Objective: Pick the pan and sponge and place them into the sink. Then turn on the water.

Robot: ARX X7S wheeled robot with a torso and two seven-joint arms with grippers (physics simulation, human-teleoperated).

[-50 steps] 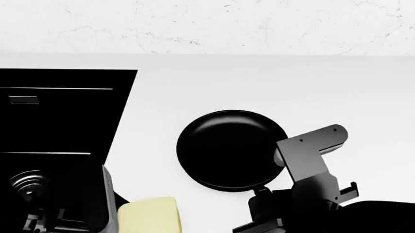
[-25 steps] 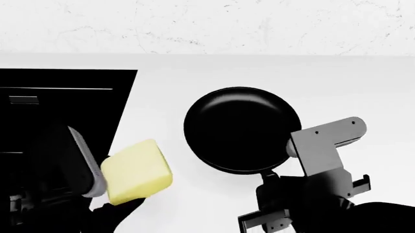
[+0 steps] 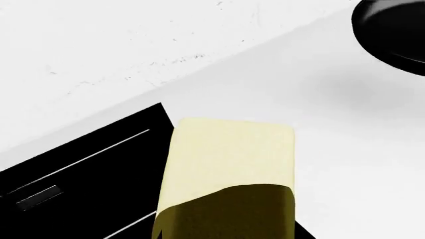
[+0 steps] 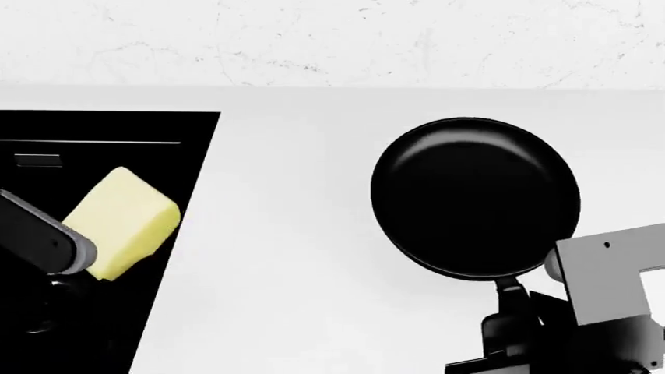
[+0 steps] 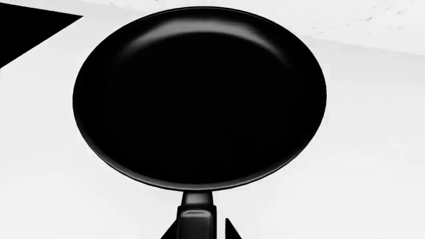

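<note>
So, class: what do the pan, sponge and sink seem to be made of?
Pan: probably coated metal; glossy black with soft highlights along its rim. Sponge: likely foam; matte pale yellow, rounded corners. Sink: dark, smooth, material unclear.

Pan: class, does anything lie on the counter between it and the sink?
Nothing visible does. In the head view, bare white counter separates the pan from the sink. The sponge, carried by the left gripper, already hangs over the basin.

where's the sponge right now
In the head view the sponge is at far left, held tilted by the left claw over the sink, just inside its right edge.
</note>
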